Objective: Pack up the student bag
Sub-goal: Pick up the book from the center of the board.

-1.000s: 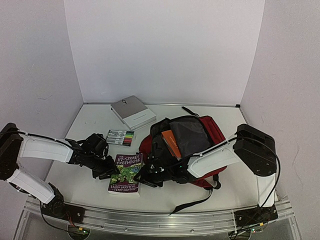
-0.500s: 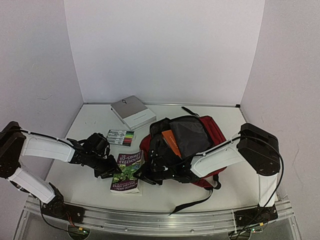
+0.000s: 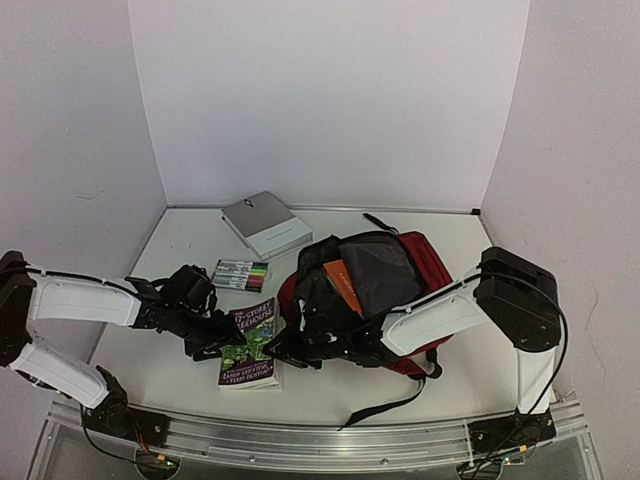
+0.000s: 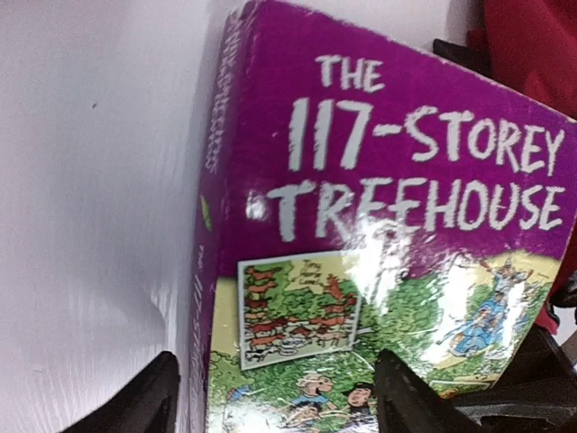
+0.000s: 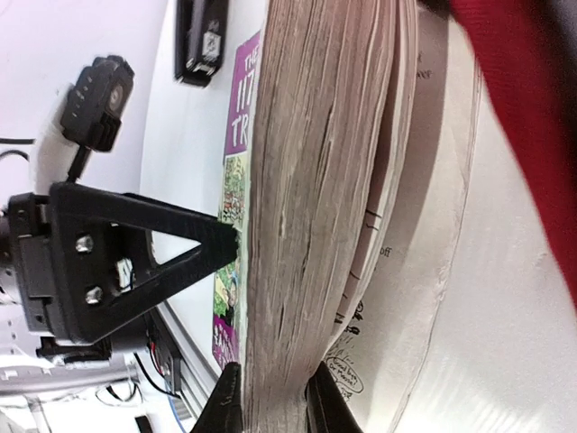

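White counter point(image 3: 180, 250), white walls. Sat right of centre: red bag point(image 3: 425, 255), mouth gaping upward, orange item point(image 3: 343, 285) inside. Just left of bag: purple book point(image 3: 250, 345), bag-side edge raised. Pinched at page edge by right pincer point(image 5: 275, 401), closed tight, lower pages hanging loose beneath. Left pincer point(image 4: 275, 379) spread wide astride spine, holding nothing. Risk: partial bite, so could fan open, slip out, or snag bag rim.

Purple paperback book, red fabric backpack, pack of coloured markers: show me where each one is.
purple paperback book point(image 4: 397, 171), left wrist view, on its cover between the title lines.
red fabric backpack point(image 3: 432, 262), top external view, on its red side panel.
pack of coloured markers point(image 3: 241, 275), top external view, on the pack's middle.
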Controlling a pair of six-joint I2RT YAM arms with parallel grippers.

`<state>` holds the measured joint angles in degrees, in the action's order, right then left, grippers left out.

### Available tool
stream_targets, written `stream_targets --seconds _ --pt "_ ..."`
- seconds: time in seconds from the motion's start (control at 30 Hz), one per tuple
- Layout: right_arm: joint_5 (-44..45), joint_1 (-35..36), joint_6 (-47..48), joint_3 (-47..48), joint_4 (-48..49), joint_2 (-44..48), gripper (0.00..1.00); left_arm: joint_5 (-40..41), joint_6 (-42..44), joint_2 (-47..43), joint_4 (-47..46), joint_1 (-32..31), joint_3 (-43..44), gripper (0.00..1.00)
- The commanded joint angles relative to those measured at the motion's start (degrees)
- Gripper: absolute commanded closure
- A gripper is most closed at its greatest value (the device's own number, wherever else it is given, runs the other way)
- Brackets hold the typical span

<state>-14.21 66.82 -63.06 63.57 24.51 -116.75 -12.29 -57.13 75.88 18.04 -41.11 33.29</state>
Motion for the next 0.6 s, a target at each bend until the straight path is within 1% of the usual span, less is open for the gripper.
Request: stream_targets --seconds 0.0,0.1,0.2,0.27,0.33,0.4,0.57 --pt "-3.0 1.3 10.2 3.1 2.8 7.9 1.00 3.8 1.5 -10.9 10.7 0.5 4.3 0.12" --pt "-3.8 1.3 15.6 5.0 -2.9 11.0 1.00 4.0 4.1 -18.3 18.2 2.6 8.0 0.01" --pt "-3.3 1.3 19.6 6.5 -9.1 14.2 1.00 2.7 7.8 -24.0 24.6 6.0 12.7 0.00" --pt "-3.2 0.9 21.1 7.6 -12.2 15.9 1.00 -0.6 11.2 -25.6 27.7 8.8 16.0 0.00" --pt "-4.9 -0.2 21.8 8.1 -12.9 17.5 1.00 -5.1 15.2 -25.2 29.8 11.0 19.3 0.00" --pt "-6.9 -1.9 22.4 8.7 -13.3 19.1 1.00 -9.0 17.3 -23.4 31.3 11.7 22.2 0.00" --pt "-13.3 -7.2 26.0 11.1 -15.4 22.8 1.00 -16.2 19.6 -20.7 29.4 11.8 27.1 0.00"
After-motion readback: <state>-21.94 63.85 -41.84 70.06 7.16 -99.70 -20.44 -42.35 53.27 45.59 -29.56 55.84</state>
